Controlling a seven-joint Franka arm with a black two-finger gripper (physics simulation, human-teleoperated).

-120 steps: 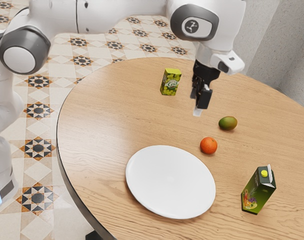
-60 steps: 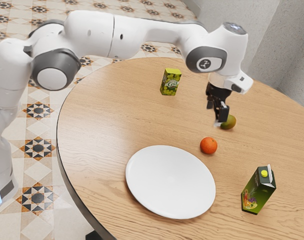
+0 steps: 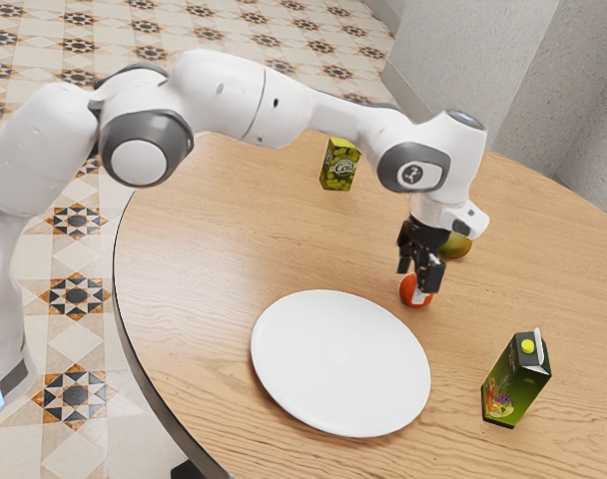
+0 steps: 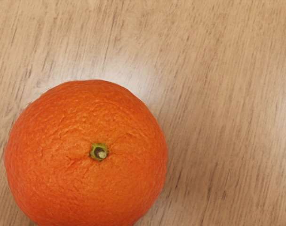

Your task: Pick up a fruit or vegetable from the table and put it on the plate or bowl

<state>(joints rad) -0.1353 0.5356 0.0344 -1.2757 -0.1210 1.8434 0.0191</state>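
Orange [image 3: 411, 293] is the target, and it sits on the wooden table [image 3: 214, 249] just off the plate's [image 3: 339, 361] rim, up toward the exterior view's right, close to the plate but not touching it. Your gripper [image 3: 421, 281] hangs directly over the orange and hides its upper part in the exterior view. From the wrist camera the fruit looms large right under the hand, green stem scar facing up, resting on bare wood. The claw is open, as you can tell from the exterior view. By the look of it you're in the approach step, lined up above the fruit with the grasp not yet made. Next you'll likely want to settle the hand down around the orange's widest part, close on it from two sides, lift clear of the table, then carry it the short way over the plate and release. Watch for rolling: a round fruit can squirt sideways if you close off-centre. Beyond the orange from the plate lies a green-yellow fruit [image 3: 457, 245], so keep clear of it.
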